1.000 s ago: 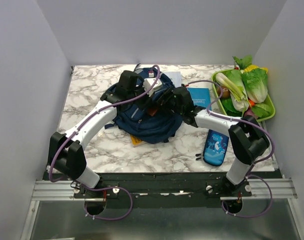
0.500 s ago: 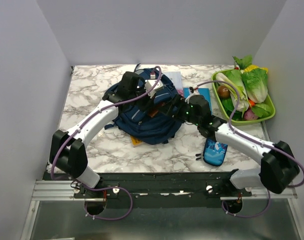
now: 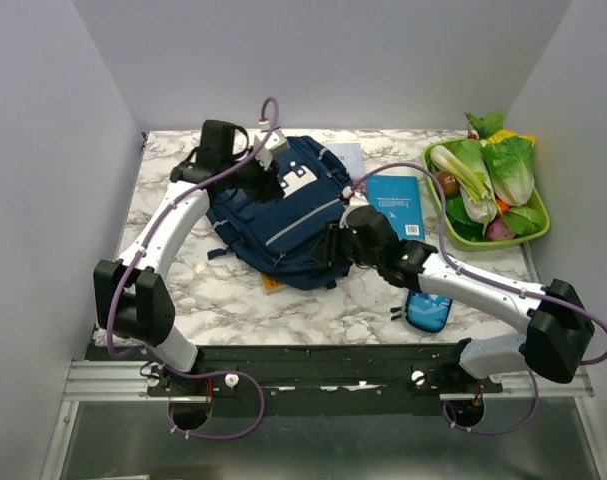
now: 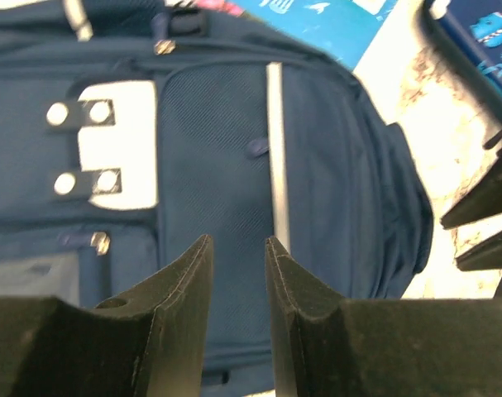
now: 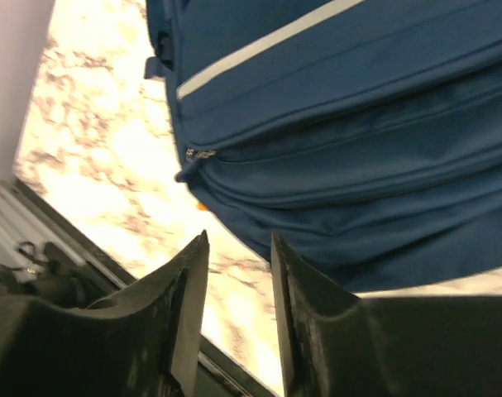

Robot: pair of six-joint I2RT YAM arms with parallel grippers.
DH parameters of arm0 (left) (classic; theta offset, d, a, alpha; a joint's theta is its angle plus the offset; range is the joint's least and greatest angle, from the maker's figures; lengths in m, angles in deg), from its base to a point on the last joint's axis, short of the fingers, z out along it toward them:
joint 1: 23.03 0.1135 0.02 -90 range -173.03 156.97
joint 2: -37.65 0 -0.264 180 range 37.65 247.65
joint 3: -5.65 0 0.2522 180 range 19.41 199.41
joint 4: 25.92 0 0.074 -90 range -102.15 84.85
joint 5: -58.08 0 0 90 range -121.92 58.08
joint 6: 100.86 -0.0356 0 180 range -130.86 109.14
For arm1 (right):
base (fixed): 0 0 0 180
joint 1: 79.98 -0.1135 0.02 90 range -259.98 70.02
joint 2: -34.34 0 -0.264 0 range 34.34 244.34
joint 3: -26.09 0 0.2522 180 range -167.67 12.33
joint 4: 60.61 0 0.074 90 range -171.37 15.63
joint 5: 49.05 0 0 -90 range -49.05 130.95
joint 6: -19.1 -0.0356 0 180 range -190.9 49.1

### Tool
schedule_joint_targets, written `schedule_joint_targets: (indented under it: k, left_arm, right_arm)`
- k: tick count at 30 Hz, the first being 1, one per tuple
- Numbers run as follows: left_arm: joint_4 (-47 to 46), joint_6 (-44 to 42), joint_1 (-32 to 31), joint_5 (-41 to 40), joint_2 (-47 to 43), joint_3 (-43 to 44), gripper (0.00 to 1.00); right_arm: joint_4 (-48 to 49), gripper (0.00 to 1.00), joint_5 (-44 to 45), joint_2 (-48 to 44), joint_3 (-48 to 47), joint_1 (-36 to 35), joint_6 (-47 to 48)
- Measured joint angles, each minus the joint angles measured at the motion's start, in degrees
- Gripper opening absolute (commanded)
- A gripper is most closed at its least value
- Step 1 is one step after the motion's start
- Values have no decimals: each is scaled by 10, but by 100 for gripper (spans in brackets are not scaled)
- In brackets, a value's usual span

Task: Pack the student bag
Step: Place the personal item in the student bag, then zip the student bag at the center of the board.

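On the desk (image 3: 173, 215), centre toward far: student bag (image 3: 283, 215), flat, white patch (image 4: 122, 157) up. Over its far left corner: left hand (image 4: 238, 241), released, empty. At its near right edge: right hand (image 5: 238, 240), likewise released, empty.

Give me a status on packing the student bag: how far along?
Done: little that shows. The student bag lies flat, its contents hidden. In hand: nothing. The left pincer and right pincer hover open and empty at the bag. Left: the teal book and dinosaur pencil case lie outside it, and something orange sticks out from under the bag.
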Motion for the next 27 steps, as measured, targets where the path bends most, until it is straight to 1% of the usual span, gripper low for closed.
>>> schedule_joint_targets:
  k: [2, 5, 7, 10, 13, 14, 16, 19, 20, 22, 23, 25, 26, 27]
  left_arm:
    - [14, -10, 35, 8, 0, 0, 40]
    - [30, -31, 76, 15, -3, -15, 39]
    - [37, -45, 94, 18, -15, -47, 39]
    - [42, -62, 107, 22, -39, -97, 36]
    - [29, -67, 116, 25, -76, -147, 26]
    - [20, -66, 118, 27, -89, -159, 20]
    - [1, -57, 122, 33, -109, -172, 14]
    - [-33, -31, 129, 53, -122, -172, 11]
    - [-42, -24, 132, 61, -121, -171, 13]
    - [-48, -13, 135, 71, -117, -167, 17]
    - [-46, -9, 136, 74, -113, -161, 24]
    - [-44, -3, 137, 75, -104, -146, 29]
    - [-43, 1, 138, 74, -101, -139, 35]
    - [-43, 4, 139, 73, -100, -135, 39]
  right_arm:
    - [-8, 1, 7, 27, -25, -19, 11]
    - [-28, 0, 11, 80, -73, -42, 12]
    - [-47, 1, 22, 114, -106, -54, 16]
    - [-74, 1, 60, 128, -133, -70, 28]
    - [-80, 0, 106, 110, -136, -75, 9]
    - [-84, 1, 115, 103, -135, -74, -8]
    - [-84, 1, 120, 90, -130, -65, -33]
    - [-92, 1, 137, 90, -130, -61, -42]
    - [-113, 1, 158, 101, -142, -68, -37]
    - [-165, 1, 198, 146, -201, -89, -33]
    - [-197, 1, 214, 175, -239, -101, -35]
    - [-236, 1, 231, 224, -298, -116, -43]
    - [-248, 4, 233, 238, -310, -122, -48]
    - [-261, 23, 232, 246, -316, -125, -55]
